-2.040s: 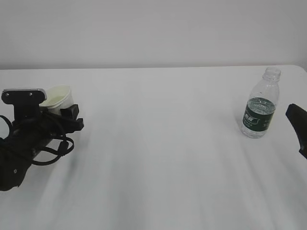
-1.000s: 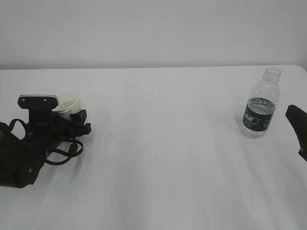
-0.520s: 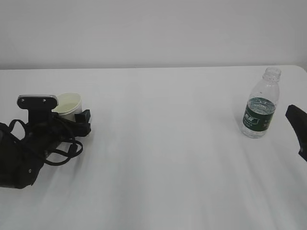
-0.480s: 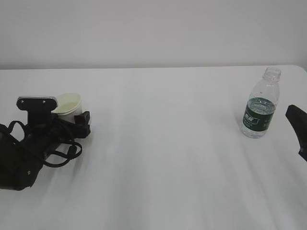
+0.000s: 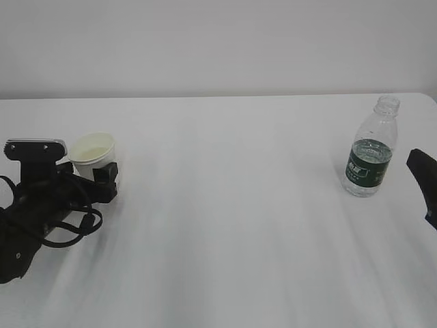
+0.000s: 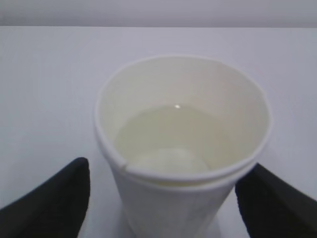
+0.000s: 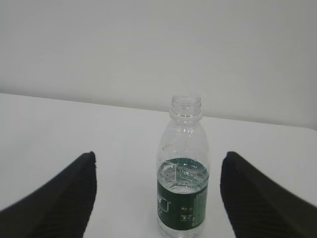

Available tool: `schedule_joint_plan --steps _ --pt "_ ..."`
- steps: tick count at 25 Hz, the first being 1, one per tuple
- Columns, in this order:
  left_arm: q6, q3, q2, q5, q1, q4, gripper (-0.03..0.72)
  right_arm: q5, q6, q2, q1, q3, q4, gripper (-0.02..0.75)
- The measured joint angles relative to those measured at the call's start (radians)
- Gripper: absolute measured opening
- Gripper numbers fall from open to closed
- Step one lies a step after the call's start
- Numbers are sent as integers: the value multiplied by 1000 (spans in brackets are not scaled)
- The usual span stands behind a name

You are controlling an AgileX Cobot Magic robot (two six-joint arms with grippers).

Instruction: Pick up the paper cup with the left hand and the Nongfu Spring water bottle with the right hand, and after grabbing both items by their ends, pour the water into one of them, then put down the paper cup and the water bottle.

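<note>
Only the left wrist view shows water [image 6: 171,136] inside the one cup [image 5: 92,152]; one bottle [image 5: 371,148] stands at right. Both hands, left hand [image 6: 163,198] and right hand [image 7: 158,198], gape wide, holding nothing.

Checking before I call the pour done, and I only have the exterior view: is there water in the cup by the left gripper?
Observer: Yes. The left wrist view shows the cup upright with water pooled in its bottom.
Operator: Left gripper clear of it?
Observer: The left gripper is open. One finger has bare table between it and the cup wall.
Operator: Right side?
Observer: The right gripper is open. The bottle stands ahead of it between the fingers, untouched.
</note>
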Motion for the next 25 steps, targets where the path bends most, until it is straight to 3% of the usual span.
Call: schedule_joint_plan --steps 15,25 --pt "0 139 -62 0 0 72 664 -38 0 0 0 0 -54 591" --pt "0 216 -129 0 0 95 599 -18 0 0 0 0 -81 591"
